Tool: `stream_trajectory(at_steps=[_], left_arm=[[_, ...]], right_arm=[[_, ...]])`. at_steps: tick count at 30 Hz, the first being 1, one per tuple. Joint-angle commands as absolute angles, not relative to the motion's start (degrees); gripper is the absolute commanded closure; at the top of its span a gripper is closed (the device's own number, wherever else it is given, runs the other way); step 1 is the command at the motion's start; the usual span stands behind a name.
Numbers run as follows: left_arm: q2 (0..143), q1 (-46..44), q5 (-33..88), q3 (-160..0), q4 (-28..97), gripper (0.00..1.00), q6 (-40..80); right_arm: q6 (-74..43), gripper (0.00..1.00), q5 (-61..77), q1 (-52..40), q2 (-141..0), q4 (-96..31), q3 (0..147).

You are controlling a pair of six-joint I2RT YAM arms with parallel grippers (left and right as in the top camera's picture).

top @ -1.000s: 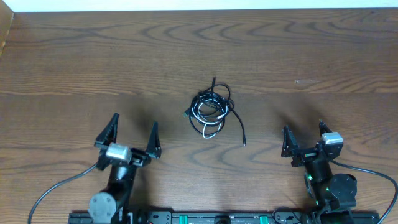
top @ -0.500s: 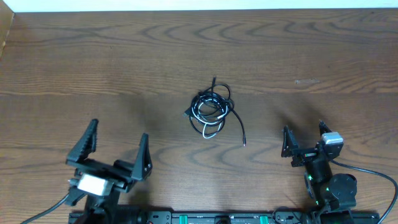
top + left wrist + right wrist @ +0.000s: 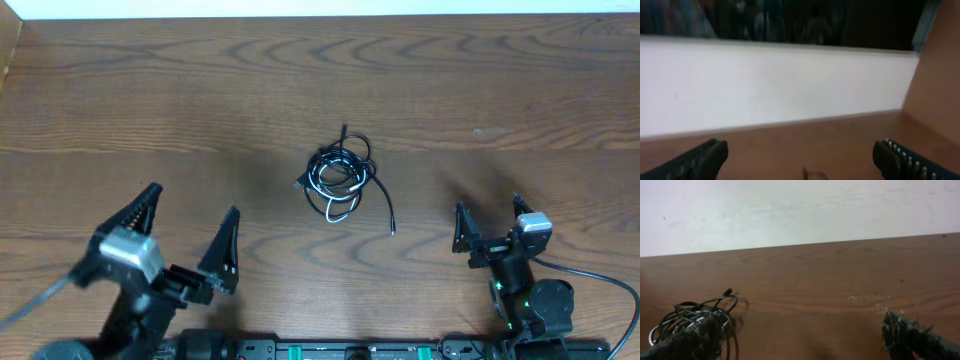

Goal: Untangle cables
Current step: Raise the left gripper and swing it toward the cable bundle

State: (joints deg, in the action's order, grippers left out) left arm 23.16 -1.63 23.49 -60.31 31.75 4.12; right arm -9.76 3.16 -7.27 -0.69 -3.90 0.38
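The left gripper [image 3: 194,198] is hard to see well. From above it looks smeared, and its arm runs off the near edge of the desk [image 3: 120,100]. Its own wrist camera gives a blurry picture. Only the tips of its two fingers [image 3: 700,161] poke in at the bottom corners, and a small dark bit [image 3: 812,175] at the very bottom is too fuzzy to name. In the right wrist camera, one finger is a dark blur low on the left, in front of the tangle, so I cannot tell where the finger ends. The left gripper has its fingers spread wide apart, with nothing between them. The right gripper [image 3: 488,203] is spread wide too and holds nothing. The left one is near the near left corner of the desk. The right one is by the near edge, toward the right side. The cables [image 3: 338,175] lie in one tangled bunch near the middle of the desk, black cords looped up with a white one. The bunch is between the two grippers, farther from the near edge than both, and well apart from each. One loose black cord [image 3: 386,207] trails out of the bunch toward the right gripper without reaching it. A white wall [image 3: 790,210] stands past the far edge.
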Motion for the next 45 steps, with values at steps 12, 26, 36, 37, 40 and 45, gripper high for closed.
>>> stream_trajectory(at_steps=[12, 26, 36, 37, 40, 45], left_arm=[[55.83, -1.69, 26.41, -87.31, 68.90, 0.02, 4.99], [72.18, -1.72, 26.61, -87.22, 78.30, 0.51, 11.73], [79.44, -1.72, 26.59, -83.99, 79.46, 0.92, 11.75], [79.90, -1.72, 26.59, -83.70, 79.44, 0.92, 11.92], [81.58, -1.76, 26.48, -83.15, 79.22, 0.92, 12.84], [83.85, -1.76, 26.35, -81.80, 77.52, 0.92, 13.72]], right_arm=[[-8.93, 0.01, 3.14, -7.55, -0.45, -4.12, 0.32], [-8.93, 0.01, 3.14, -7.55, -0.45, -4.12, 0.32], [-8.93, 0.01, 3.16, -7.55, -0.45, -4.12, 0.32], [-8.93, 0.01, 3.16, -7.55, -0.45, -4.12, 0.32], [-8.93, 0.01, 3.16, -7.55, -0.45, -4.12, 0.32], [-8.93, 0.01, 3.16, -7.55, -0.45, -4.12, 0.32]])
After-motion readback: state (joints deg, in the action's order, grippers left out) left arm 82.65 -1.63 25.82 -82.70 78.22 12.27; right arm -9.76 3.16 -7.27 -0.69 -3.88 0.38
